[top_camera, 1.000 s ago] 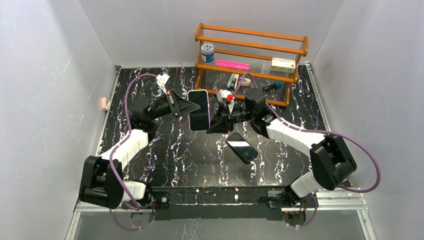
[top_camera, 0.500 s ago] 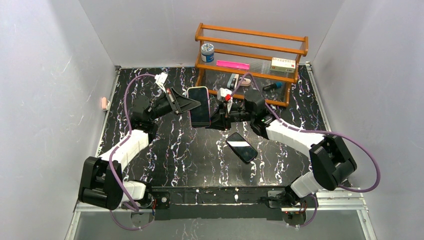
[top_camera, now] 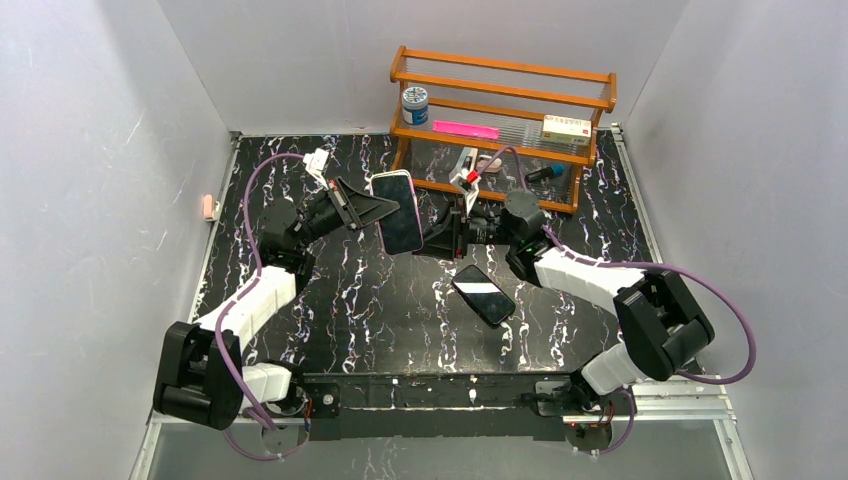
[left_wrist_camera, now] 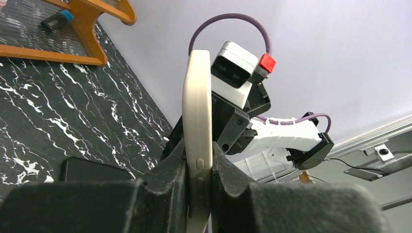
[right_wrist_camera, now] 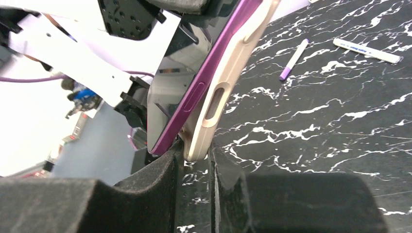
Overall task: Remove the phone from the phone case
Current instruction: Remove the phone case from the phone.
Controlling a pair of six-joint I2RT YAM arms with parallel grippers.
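Note:
The phone (top_camera: 399, 218) hangs in the air over the middle of the table, held between both arms. In the left wrist view the beige phone case (left_wrist_camera: 197, 107) stands edge-on, and my left gripper (left_wrist_camera: 198, 145) is shut on its button side. My right gripper (right_wrist_camera: 197, 148) is shut on the case's lower corner (right_wrist_camera: 228, 77). There the purple phone (right_wrist_camera: 194, 94) has lifted off the case and lies just outside the left finger. Seen from above, my left gripper (top_camera: 392, 208) meets the phone from the left and my right gripper (top_camera: 428, 240) from the right.
A second, black phone (top_camera: 483, 294) lies flat on the marble-patterned table (top_camera: 350, 300) just below my right gripper. A wooden rack (top_camera: 500, 110) with a jar, a pink item and a box stands at the back. Two pens (right_wrist_camera: 293, 59) lie on the table.
My right gripper has risen and levelled out against the phone's right edge. The phone has shifted slightly up and tilted, with my left gripper still clamped on it.

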